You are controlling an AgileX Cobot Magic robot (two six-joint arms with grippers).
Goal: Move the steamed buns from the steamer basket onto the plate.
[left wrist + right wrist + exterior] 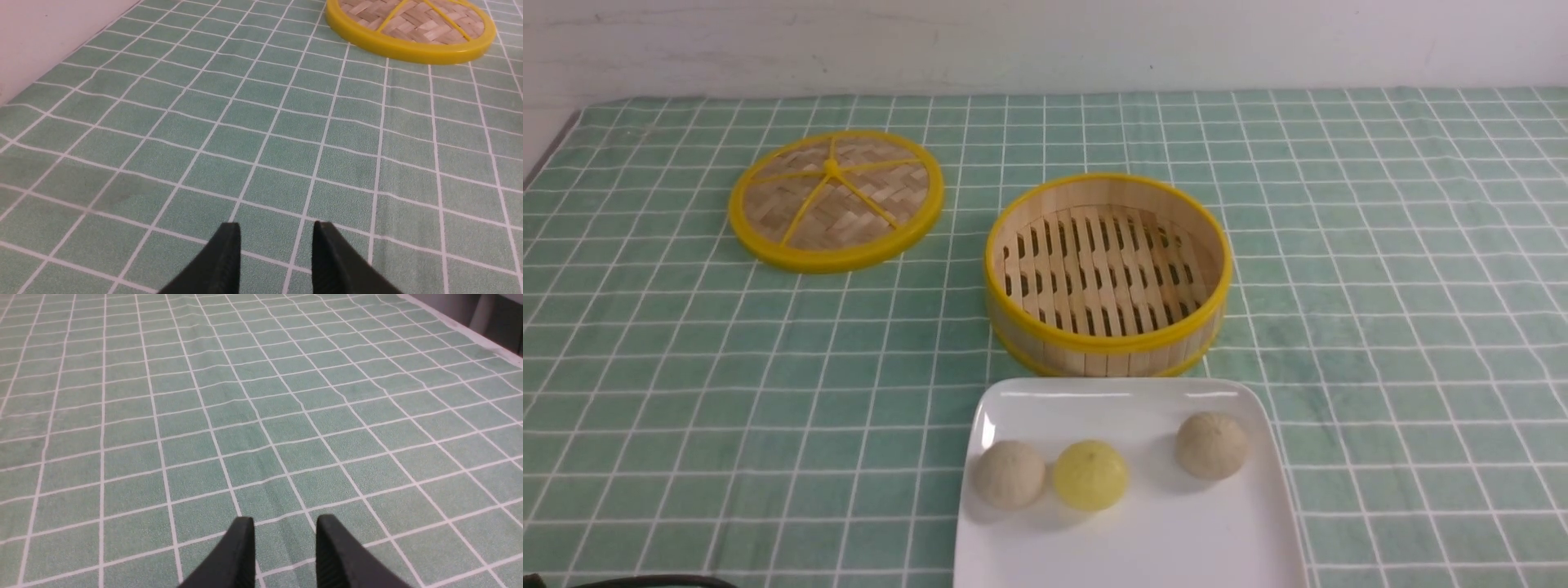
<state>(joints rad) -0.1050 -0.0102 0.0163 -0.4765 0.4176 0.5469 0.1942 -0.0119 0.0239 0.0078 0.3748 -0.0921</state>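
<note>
All three steamed buns (1088, 469) are seen resting on the plate (1241, 539); the steamer basket (1107, 273) is left empty just behind it; nothing appears left to move; the left claw (276, 253) and right claw (285, 547) are held apart, empty, over bare bench cloth.

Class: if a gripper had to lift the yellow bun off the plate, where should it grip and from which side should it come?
Probably from straight above, with the fingers closing on the lower sides of the yellow bun front to back. It is a dome sitting flat on the plate, and a beige bun sits close on the robot's left, leaving little room for a finger there.
</note>
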